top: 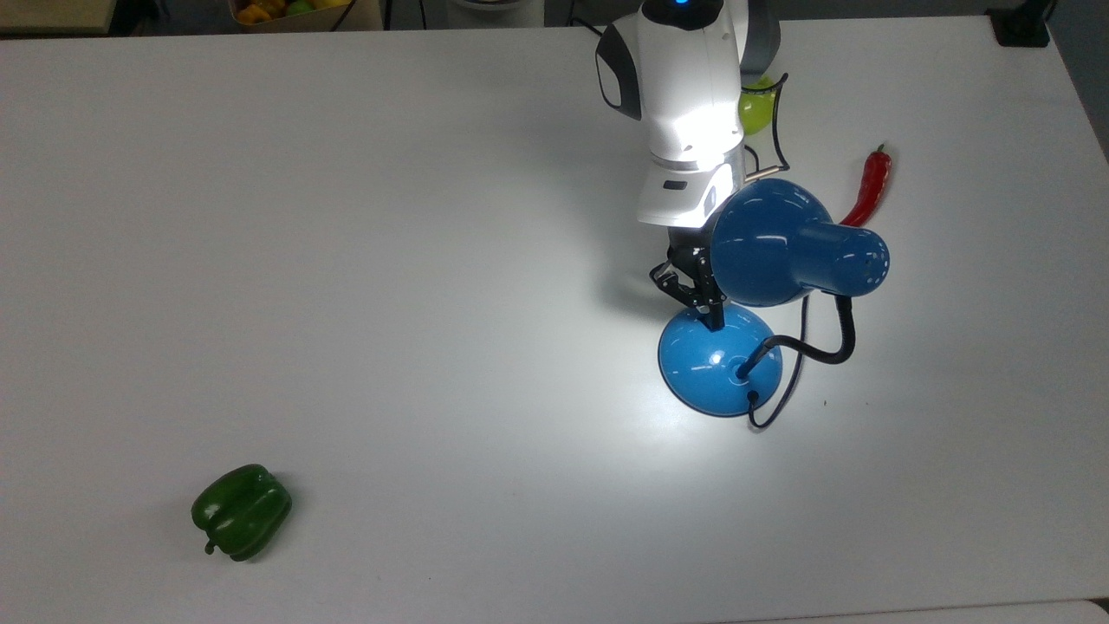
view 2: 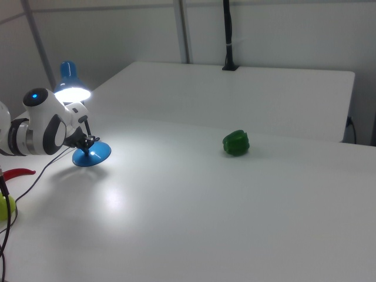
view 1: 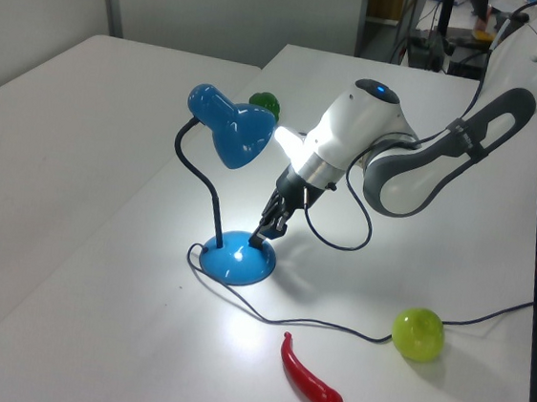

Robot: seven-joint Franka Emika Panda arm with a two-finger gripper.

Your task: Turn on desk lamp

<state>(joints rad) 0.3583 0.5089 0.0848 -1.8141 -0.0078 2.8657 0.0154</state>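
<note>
Blue lamp point(top: 784, 247) shone on the white surface point(top: 390, 260), gripper point(view 1: 263, 239) tip touched its base, gripper's grip unclear

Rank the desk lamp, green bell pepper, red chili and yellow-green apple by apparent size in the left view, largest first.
1. desk lamp
2. red chili
3. yellow-green apple, close to the chili in apparent size
4. green bell pepper, farthest from the camera and partly hidden behind the lamp, so its rank is unsure.

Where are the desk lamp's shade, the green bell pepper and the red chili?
desk lamp point(top: 762, 238): top view, on the blue shade's dome.
green bell pepper point(top: 241, 511): top view, on the middle of its body.
red chili point(view 1: 309, 378): left view, on its mid-length.
</note>
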